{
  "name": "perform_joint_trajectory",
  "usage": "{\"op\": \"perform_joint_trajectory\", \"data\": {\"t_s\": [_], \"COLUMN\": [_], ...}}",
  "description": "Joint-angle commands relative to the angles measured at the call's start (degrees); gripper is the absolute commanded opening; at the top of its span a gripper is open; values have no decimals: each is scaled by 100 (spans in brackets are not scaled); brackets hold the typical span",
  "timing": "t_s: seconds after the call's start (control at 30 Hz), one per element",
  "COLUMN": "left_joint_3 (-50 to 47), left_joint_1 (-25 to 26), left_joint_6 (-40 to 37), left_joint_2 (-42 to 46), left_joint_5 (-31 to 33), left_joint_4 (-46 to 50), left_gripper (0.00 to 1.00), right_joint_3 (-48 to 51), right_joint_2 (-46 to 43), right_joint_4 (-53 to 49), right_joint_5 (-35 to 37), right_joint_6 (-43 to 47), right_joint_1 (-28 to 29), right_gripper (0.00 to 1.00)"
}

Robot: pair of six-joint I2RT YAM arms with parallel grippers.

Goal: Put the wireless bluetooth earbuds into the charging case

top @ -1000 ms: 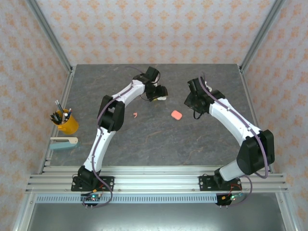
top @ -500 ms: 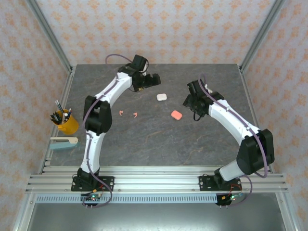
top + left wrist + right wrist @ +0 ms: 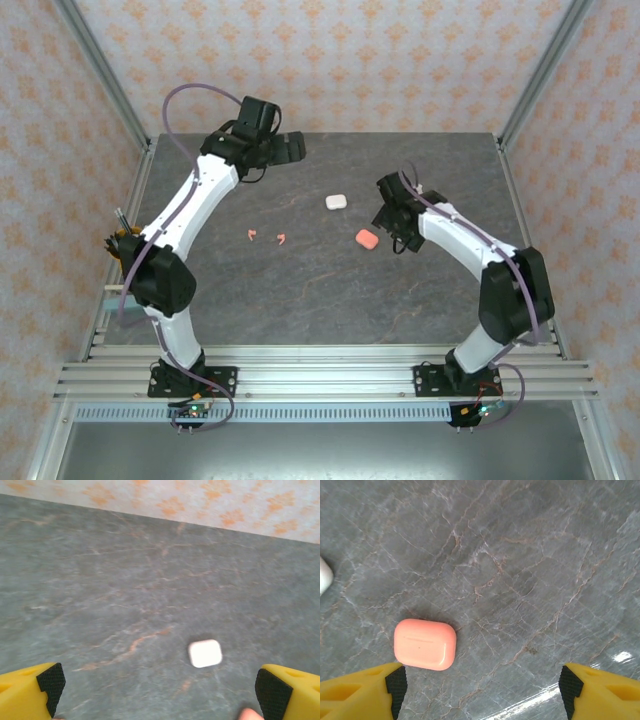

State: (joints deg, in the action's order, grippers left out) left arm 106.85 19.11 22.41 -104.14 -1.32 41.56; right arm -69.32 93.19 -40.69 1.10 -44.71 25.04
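Note:
Two salmon pink earbuds (image 3: 252,235) (image 3: 282,238) lie side by side on the grey table, left of centre. The white earbuds are out of view. A closed white charging case (image 3: 335,201) (image 3: 205,653) sits further back, and a closed pink case (image 3: 367,239) (image 3: 425,644) rests to its front right. My left gripper (image 3: 285,148) (image 3: 160,695) hovers open near the back edge, well behind and left of the white case. Just right of the pink case, my right gripper (image 3: 390,215) (image 3: 482,690) is open and holds nothing; the case lies by its left finger (image 3: 395,685).
A yellow cup of pens (image 3: 135,252) and a pale blue and white stapler-like item (image 3: 130,296) stand at the left table edge. Patterned walls and metal posts enclose the back and sides. A corner of the white case (image 3: 324,575) shows at the right wrist view's left edge.
My left arm has swung from the white case toward the back left, uncovering that case and the second pink earbud. The right gripper has lowered beside the pink case.

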Motion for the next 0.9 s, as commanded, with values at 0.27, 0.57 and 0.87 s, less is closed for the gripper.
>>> {"op": "perform_joint_trajectory", "data": {"t_s": [0.27,0.57,0.87], "left_joint_3": [-1142,-2206,-2293], "left_joint_1": [-216,-611,-648], "left_joint_6": [195,1072,852], "left_joint_2": [1000,1462,1561], "left_joint_5": [1847,1583,1222], "left_joint_4": [-443,-1128,-1136], "left_gripper": [100,100,100], "right_joint_3": [-1210,-1941,-2134], "right_joint_2": [1244,2048,2602], "right_joint_4": [-666,-891,-809], "right_joint_5": [450,494,72], "right_joint_6": [-1092,-1444,-792], "right_joint_1": [367,449,449], "right_gripper": [79,80,81]}}
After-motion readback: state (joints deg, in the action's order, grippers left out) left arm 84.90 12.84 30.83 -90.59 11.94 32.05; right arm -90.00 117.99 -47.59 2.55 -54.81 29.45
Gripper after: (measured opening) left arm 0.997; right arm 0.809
